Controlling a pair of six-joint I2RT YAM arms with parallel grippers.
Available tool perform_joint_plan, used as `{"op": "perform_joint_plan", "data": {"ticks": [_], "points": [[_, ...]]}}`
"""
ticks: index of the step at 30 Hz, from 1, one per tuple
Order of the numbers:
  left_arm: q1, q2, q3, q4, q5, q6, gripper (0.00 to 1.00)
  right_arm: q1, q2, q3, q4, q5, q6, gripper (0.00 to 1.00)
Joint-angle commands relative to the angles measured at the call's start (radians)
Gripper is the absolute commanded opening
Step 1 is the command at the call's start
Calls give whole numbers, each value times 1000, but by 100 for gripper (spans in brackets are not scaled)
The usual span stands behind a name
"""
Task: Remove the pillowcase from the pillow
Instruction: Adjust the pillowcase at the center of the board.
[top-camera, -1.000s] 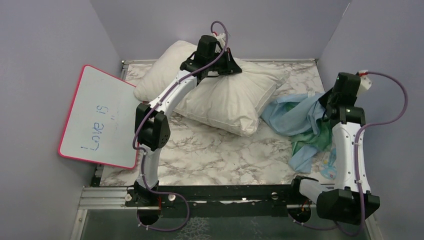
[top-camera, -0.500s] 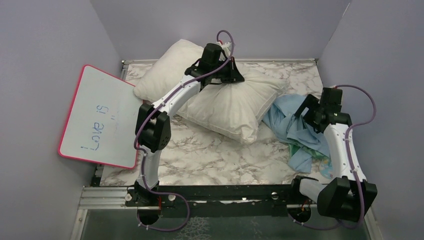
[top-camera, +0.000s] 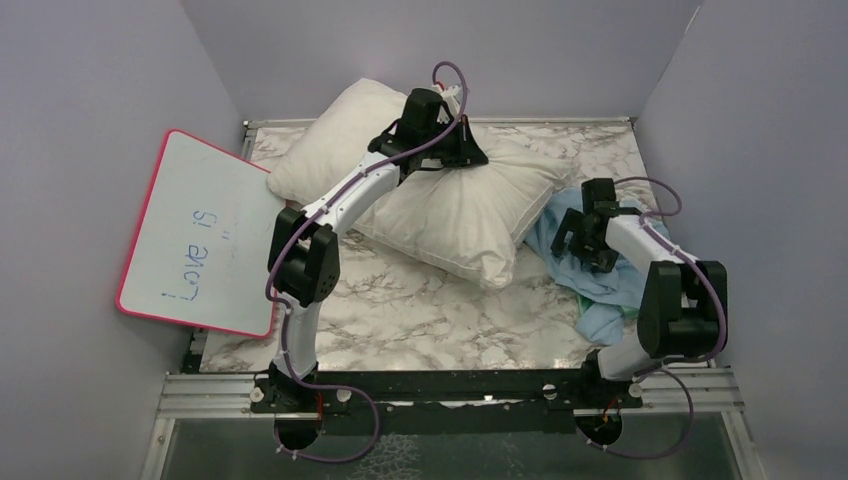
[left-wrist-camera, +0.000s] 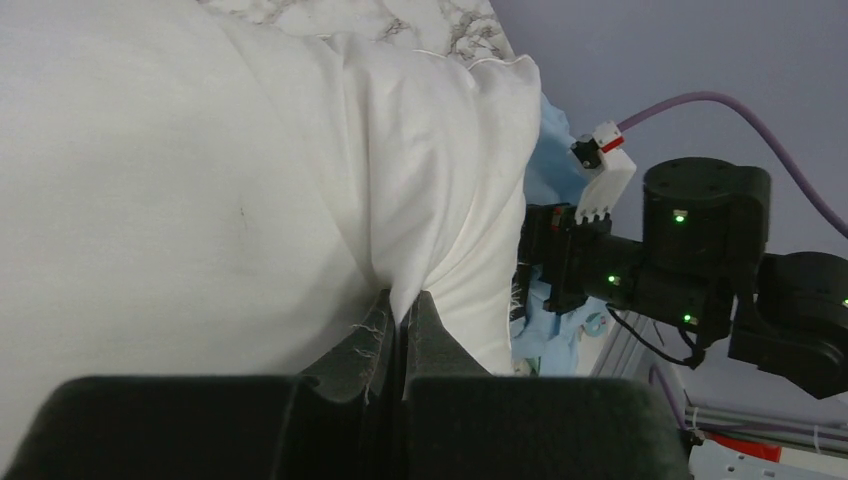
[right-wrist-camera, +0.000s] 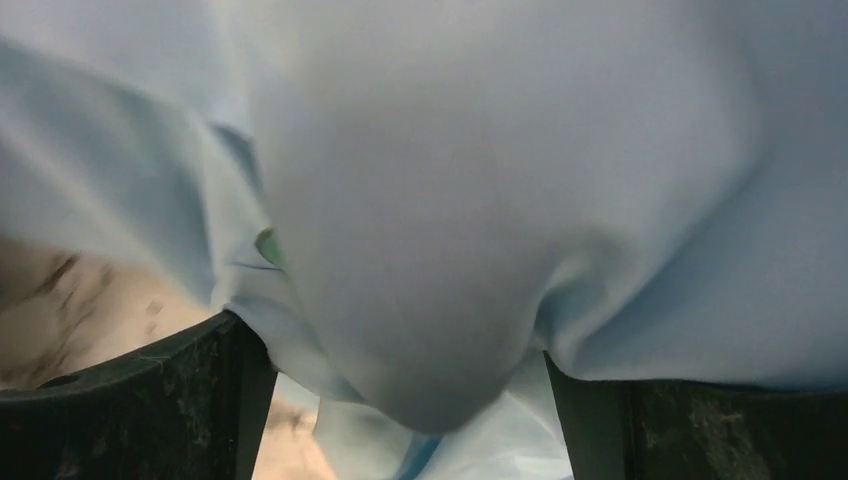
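The pillow lies bare on the marble surface. Its long axis runs on a slant: one end is at the back-left corner and the other points toward the right side. The left arm crosses over it and hides a strip along the middle.

The left claw sits near the pillow's back edge. It is pinched tight on a small raised fold of the cream fabric, and creases fan out from the pinch.

The pillowcase is off the pillow. It lies as a crumpled heap on the right side of the surface, just beside the pillow's right-hand end, and may touch it. The heap stretches loosely from the back toward the near edge, and no clear long axis or opening can be made out. Its light blue face shows almost everywhere. The right arm covers part of the heap.

The right claw is low over the heap with its jaws spread wide. In the right wrist view the two fingers stand at opposite edges and a soft bulge of blue cloth hangs between them. That view is blurred, with only a sliver of green visible in a fold.

A pink-framed whiteboard leans at the left edge, well apart from the cloth.
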Motion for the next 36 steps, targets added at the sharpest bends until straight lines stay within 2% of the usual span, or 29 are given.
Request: {"op": "perform_joint_plan", "data": {"ticks": [1, 6, 8, 9, 13, 17, 22, 26, 29, 32, 36], "points": [[2, -48, -18, -7, 29, 17, 0, 25, 61, -58, 101, 271, 144, 92], [3, -47, -24, -7, 29, 16, 0, 25, 68, -55, 134, 315, 175, 49], [2, -45, -26, -7, 33, 15, 0, 25, 54, -18, 96, 342, 182, 19], [2, -44, -27, -7, 37, 16, 0, 25, 35, 10, 67, 364, 191, 14], [2, -48, -38, -7, 43, 24, 0, 23, -130, 155, -20, 452, 182, 10], [2, -50, -45, -7, 45, 28, 0, 13, -255, 375, -81, 519, 130, 3], [2, -47, -46, -6, 47, 27, 0, 12, -261, 685, -183, 469, 97, 1], [2, -44, -47, -5, 51, 25, 0, 12, -256, 777, -166, 391, 51, 1], [2, -45, -50, -5, 54, 25, 0, 12, -254, 731, -194, 443, 64, 2], [2, -48, -53, -3, 57, 25, 0, 5, -286, 525, -153, 623, 98, 4], [-2, -50, -56, -3, 71, 31, 0, -68, -269, 316, -145, 570, 178, 4]]}}
